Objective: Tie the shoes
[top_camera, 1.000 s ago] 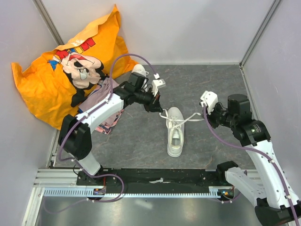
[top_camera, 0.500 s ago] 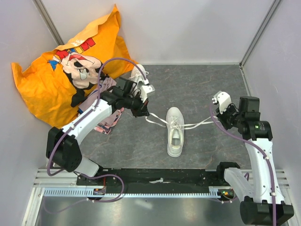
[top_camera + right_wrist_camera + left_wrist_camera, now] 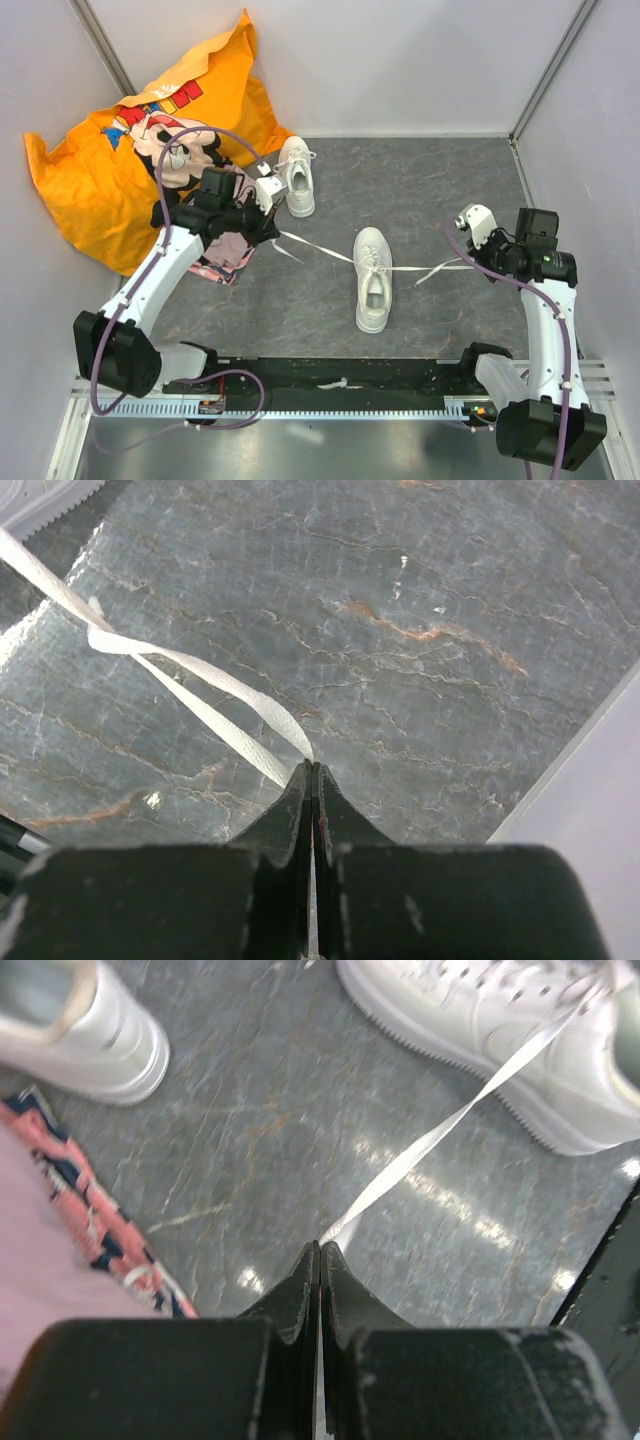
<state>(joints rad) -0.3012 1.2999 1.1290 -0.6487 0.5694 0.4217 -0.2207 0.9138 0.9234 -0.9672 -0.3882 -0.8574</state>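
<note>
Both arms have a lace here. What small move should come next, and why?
Probably pull both ends a little further out from the shoe to tighten them, then let go. The left end effector is shut on the left lace and the right end effector on the right lace. Both laces run out to opposite sides of the shoe, so pulling further apart should tighten them.

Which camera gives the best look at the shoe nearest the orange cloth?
The top view: the whole shoe shows there. The left wrist view catches only one end of it; the right wrist view shows none of it.
</note>
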